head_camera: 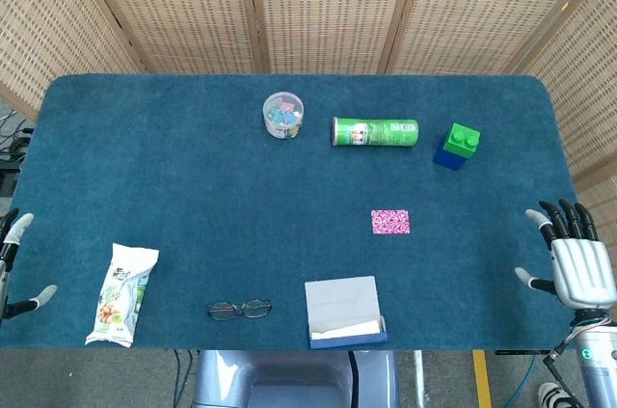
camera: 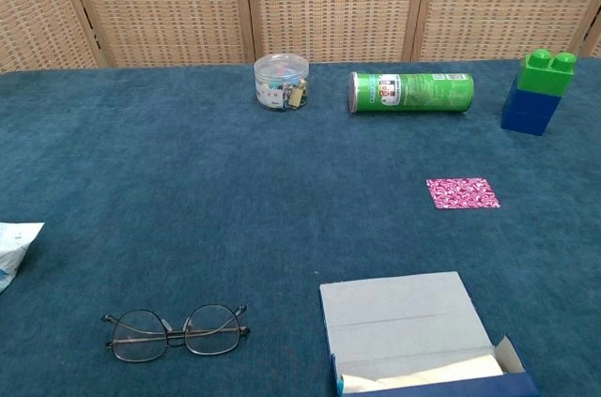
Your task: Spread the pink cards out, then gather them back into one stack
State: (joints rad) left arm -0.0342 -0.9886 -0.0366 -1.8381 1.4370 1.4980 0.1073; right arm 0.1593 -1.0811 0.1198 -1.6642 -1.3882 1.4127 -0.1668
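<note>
The blue felt-covered table (head_camera: 193, 176) carries everything, and its middle is left bare, presumably as room for fanning. Along the far edge a green crisp tube (head_camera: 375, 131) lies on its side; toward the far right corner stacked green and blue building blocks (head_camera: 457, 146) stand upright, and left of the tube a clear round tub of small clips (head_camera: 282, 114) is set. These appear placed as bystanders, well apart from the work.

At the near edge an open blue box with a grey flap (head_camera: 342, 312) is seen, with a snack packet (head_camera: 121, 293) toward the near left corner and a pair of spectacles (head_camera: 238, 309) between them.

The pink cards (head_camera: 390, 222) lie flat as one squared stack, right of centre, between the blocks and the box, touching nothing. Nothing is spread yet, so the task is judged not begun.

The right hand (head_camera: 575, 258) is held off the right edge, fingers apart, empty. Of the left hand (head_camera: 13, 263) only fingertips show at the left edge; these are spread and hold nothing.
</note>
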